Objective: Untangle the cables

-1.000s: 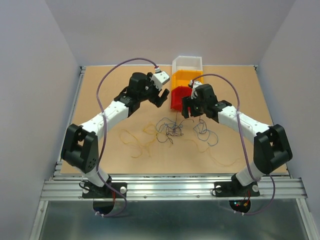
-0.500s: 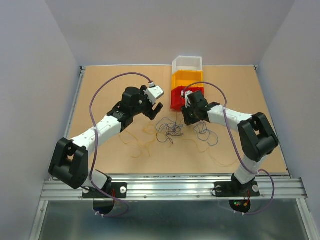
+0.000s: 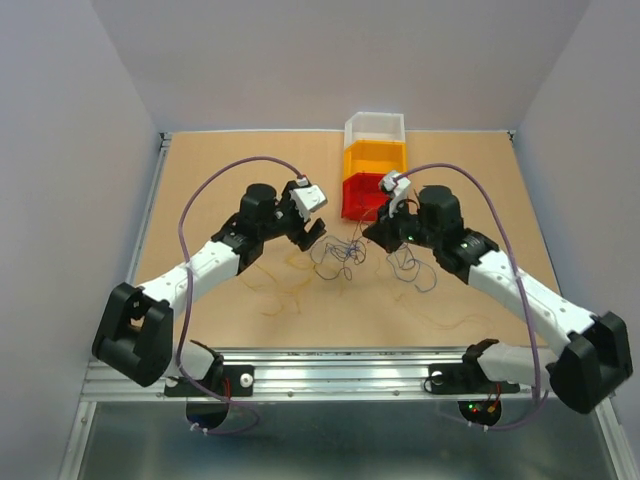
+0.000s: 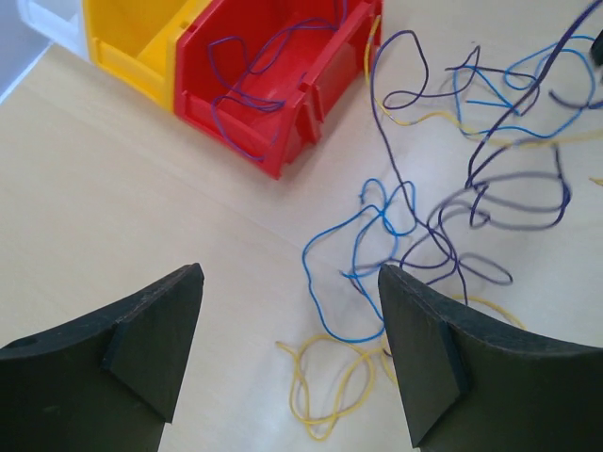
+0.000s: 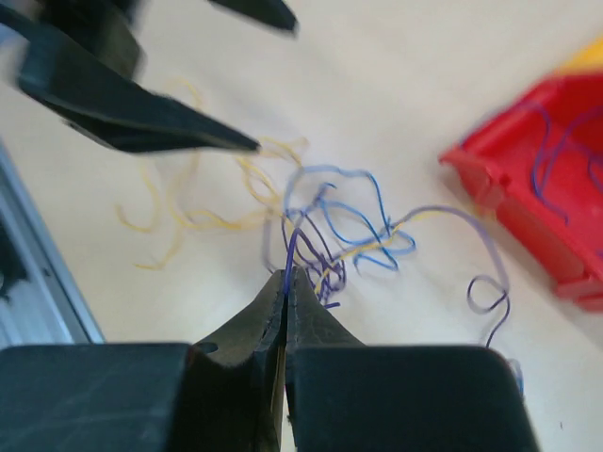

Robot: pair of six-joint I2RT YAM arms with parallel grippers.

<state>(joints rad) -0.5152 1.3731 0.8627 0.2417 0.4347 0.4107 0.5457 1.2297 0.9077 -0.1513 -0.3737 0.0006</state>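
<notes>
No readable text, labels or numbers.

Between my left pincer (image 4: 289, 278) and the red bin (image 4: 325, 94), bare table (image 4: 113, 169) lies open; cables (image 4: 452, 202) clutter the right.

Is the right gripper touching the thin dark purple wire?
Touching. The right wrist view shows the right gripper shut, pinching the thin dark purple wire between its tips.

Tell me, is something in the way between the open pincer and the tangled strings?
No, nothing visible is. The left pincer hangs open over the edge of the cables, with only air in between. The right pincer is shut on a purple cable from the tangle.
</notes>
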